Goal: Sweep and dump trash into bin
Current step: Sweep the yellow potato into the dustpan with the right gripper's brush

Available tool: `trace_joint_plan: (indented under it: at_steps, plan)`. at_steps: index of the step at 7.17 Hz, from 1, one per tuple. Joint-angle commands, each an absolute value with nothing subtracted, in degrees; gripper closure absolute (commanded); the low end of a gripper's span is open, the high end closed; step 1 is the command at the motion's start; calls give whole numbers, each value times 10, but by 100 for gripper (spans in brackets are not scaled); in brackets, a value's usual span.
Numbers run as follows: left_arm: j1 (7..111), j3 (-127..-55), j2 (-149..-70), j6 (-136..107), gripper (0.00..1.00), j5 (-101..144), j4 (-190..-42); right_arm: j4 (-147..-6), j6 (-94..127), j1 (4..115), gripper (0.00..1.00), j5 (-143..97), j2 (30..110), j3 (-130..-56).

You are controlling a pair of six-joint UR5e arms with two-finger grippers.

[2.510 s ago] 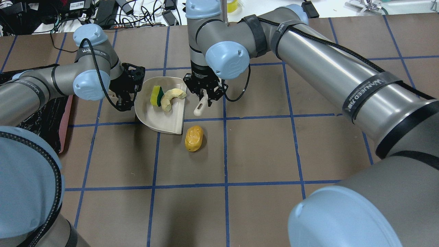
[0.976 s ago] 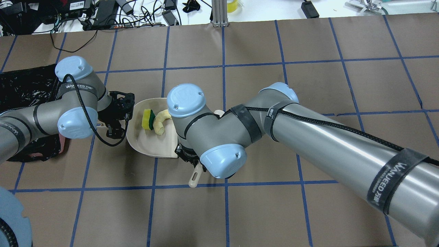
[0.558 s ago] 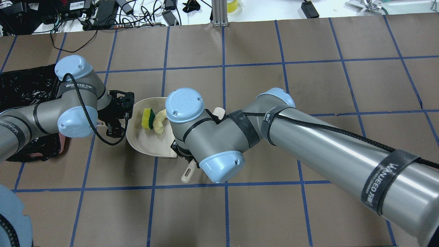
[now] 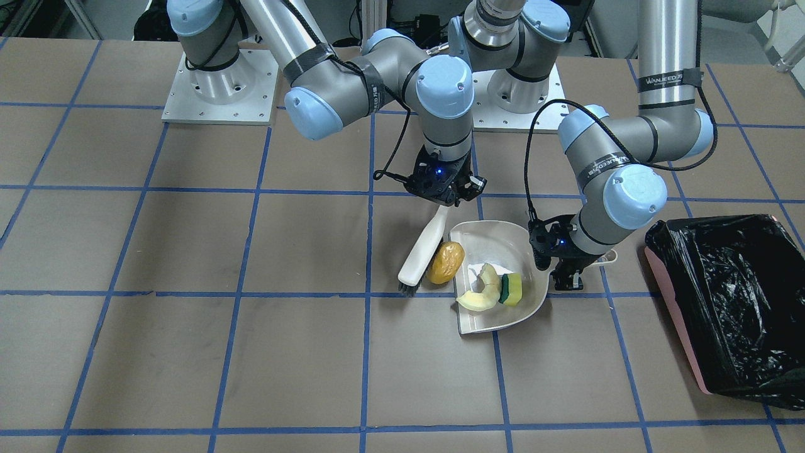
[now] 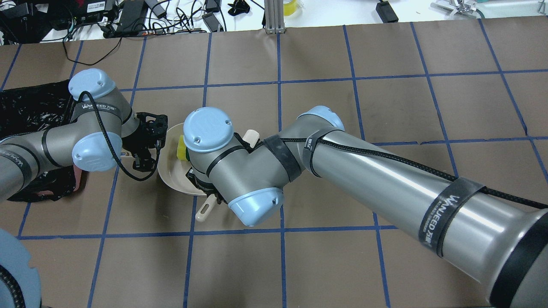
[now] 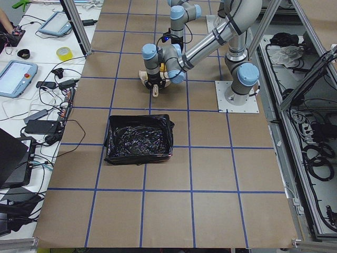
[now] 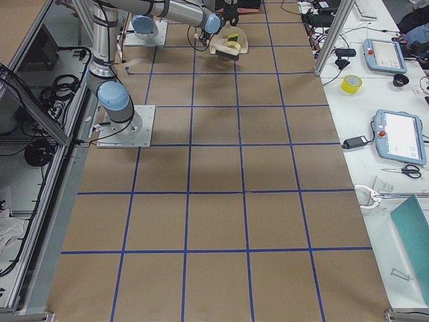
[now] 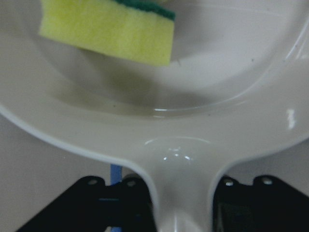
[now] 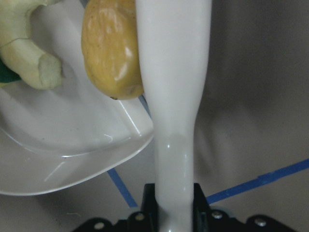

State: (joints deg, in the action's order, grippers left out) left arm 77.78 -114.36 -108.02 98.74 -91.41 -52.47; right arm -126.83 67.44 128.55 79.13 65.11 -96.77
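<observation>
The beige dustpan [image 4: 528, 248] lies on the table and holds the pale melon-rind slice [image 4: 478, 294] and the yellow wedge with a green side [image 4: 511, 289]. My left gripper [image 4: 568, 277] is shut on the dustpan's handle [image 8: 181, 193]. My right gripper [image 4: 445, 196] is shut on the beige brush [image 4: 422, 248], whose dark bristles rest on the table. The orange-yellow lump [image 4: 446, 262] sits between the brush and the dustpan's open edge, touching both [image 9: 111, 48]. The pink bin [image 4: 676, 330] with its black bag stands beyond my left gripper. In the overhead view my right arm hides the lump.
The table is brown paper with blue tape lines. The bin [image 5: 30, 109] sits at the table's left side, close to my left arm's elbow. Cables and electronics [image 5: 128, 15] lie past the far edge. My right arm's forearm [image 5: 385, 179] crosses above the middle of the table.
My right arm has moved left with the brush, so the brush handle now points further left. The orange lump has been pushed up against the dustpan's mouth. The left arm holds still over the last second.
</observation>
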Motion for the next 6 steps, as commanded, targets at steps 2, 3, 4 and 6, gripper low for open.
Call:
trace_joint_plan:
  at_steps: [2,3,4,6]
  plan:
    - [778,-1143,-1080,987,100,-914,-524,-1273,724,1298,100,761,629,-909]
    - [778,-1143,-1081,987,100,-914,-524,-1274,728,1305,100,752,607,-883]
    - [778,-1143,-1081,987,100,-914,-524,-1274,744,1310,100,751,583,-850]
    - [778,-1143,-1083,987,100,-912,-524,-1267,760,1317,100,751,562,-807]
